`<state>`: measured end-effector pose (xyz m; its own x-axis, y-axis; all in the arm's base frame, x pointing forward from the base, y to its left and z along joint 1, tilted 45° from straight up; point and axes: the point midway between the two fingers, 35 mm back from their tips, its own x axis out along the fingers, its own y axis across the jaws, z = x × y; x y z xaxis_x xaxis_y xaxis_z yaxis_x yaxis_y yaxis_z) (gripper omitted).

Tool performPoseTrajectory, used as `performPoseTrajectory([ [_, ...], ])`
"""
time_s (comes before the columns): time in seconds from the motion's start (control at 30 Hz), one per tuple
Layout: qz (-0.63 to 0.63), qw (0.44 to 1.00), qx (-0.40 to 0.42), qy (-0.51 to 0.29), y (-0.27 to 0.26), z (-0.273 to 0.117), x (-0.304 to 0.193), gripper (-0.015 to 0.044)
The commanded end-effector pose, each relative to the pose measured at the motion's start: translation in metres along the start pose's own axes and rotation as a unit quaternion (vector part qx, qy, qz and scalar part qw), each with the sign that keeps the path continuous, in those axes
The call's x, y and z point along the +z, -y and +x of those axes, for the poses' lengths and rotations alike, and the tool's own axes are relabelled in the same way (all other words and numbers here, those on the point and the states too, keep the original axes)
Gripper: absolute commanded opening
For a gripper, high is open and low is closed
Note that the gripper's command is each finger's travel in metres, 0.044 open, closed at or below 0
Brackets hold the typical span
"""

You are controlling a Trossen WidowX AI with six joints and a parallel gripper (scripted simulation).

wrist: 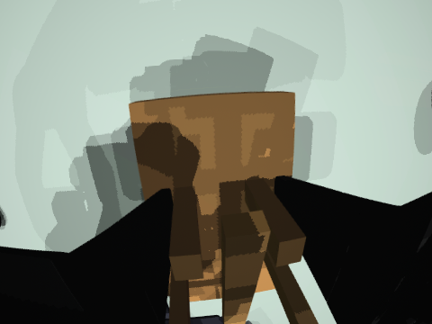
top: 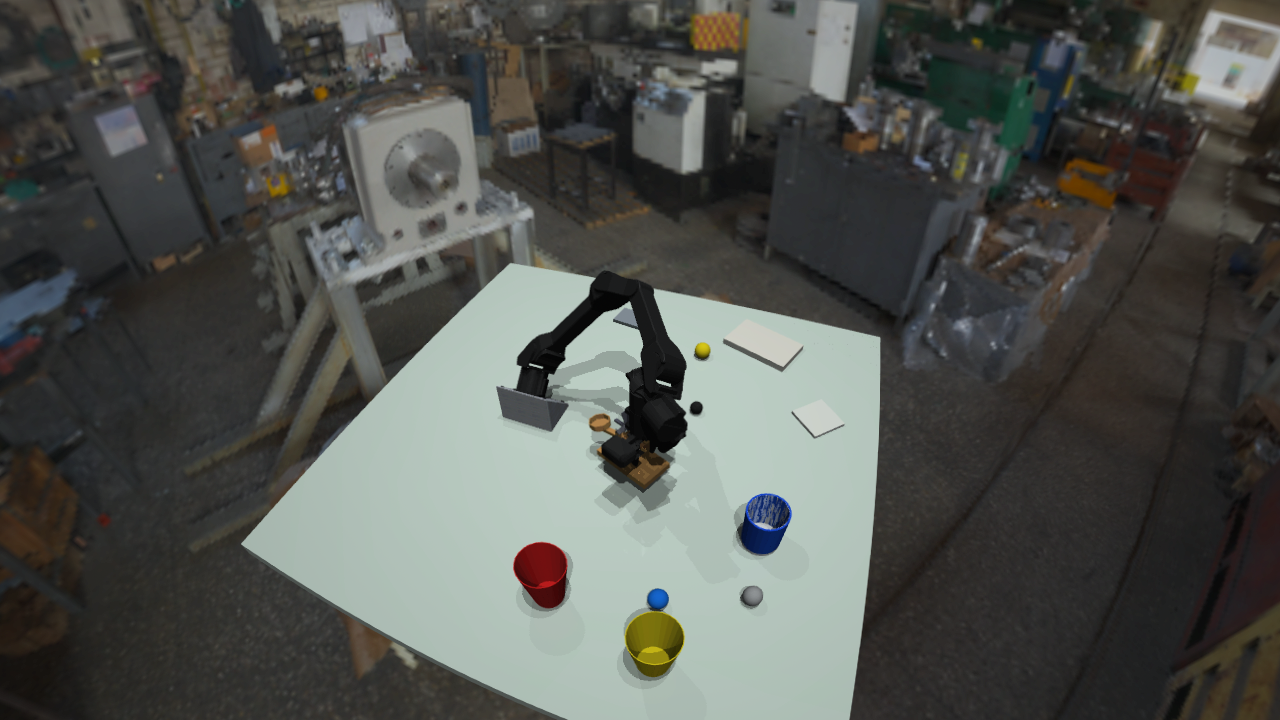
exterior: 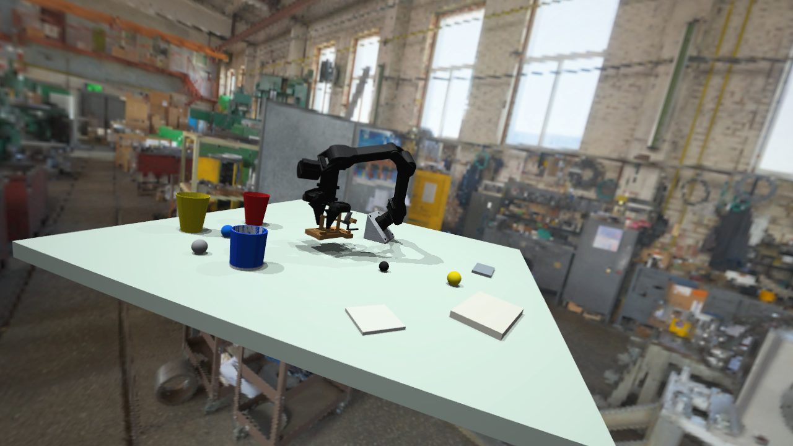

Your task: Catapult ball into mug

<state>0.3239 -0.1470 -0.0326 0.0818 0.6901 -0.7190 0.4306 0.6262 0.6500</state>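
Over the desk, catapult: just clear of the top, its shadow apart from its base in the exterior view.
Pincer: pinching the catapult across its upright posts, one finger on each outer side; we should keep that squeeze firm while we steer, since the posts could slip or twist.
Scoop: at the rear, with no ball showing in it; loading seems to remain.
Aim: we judge that the front points somewhat off the blue mug, so we would turn the whole frame slowly towards it, keeping the base level.
Setting down: we want the base flat before the fingers part evenly, lest a dragging fingertip spoil the aim or knock the throwing arm.
Balls: black is nearest the catapult, yellow farther back; blue and grey lie out towards the cups. Which one we need, we cannot tell.
Other cups: red and yellow stand apart from the mug, wrong targets for us if the turn falls short.
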Motion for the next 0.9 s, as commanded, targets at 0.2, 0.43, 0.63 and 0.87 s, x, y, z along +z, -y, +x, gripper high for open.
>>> performPoseTrajectory([
  [0.2,-0.062,0.998,0.002,0.003,-0.011,-0.002,0.003,0.0000],
  [0.43,-0.062,0.998,0.002,0.003,-0.012,0.005,0.003,0.0000],
  [0.63,-0.062,0.998,0.002,0.003,-0.012,0.015,0.004,0.0000],
  [0.87,-0.062,0.998,0.002,0.003,-0.012,0.027,0.004,0.0000],
])
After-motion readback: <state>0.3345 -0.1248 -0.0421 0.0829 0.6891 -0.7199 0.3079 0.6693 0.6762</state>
